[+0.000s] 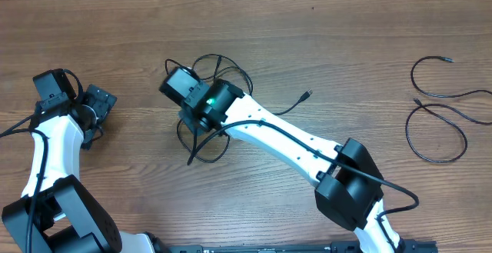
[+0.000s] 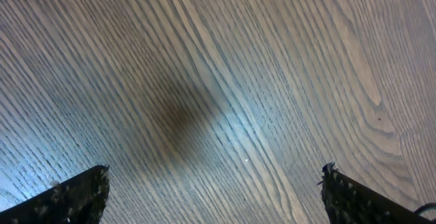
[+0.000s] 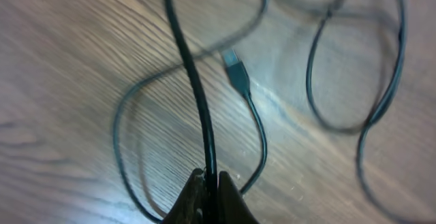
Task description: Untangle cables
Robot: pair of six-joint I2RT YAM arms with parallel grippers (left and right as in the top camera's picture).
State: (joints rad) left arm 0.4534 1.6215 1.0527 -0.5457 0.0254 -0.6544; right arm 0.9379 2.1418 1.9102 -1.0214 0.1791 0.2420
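Note:
A loose tangle of thin black cables lies at the table's middle left, partly under my right arm. One plug end sticks out to the right. My right gripper is over the tangle, shut on one black cable that runs up between its fingertips. A plug and other loops lie below it on the wood. Two separate cable loops lie at the far right. My left gripper is open and empty over bare wood, at the left.
The wooden table fills the view. My right arm crosses diagonally from the bottom right to the middle. The left arm's base is at the bottom left.

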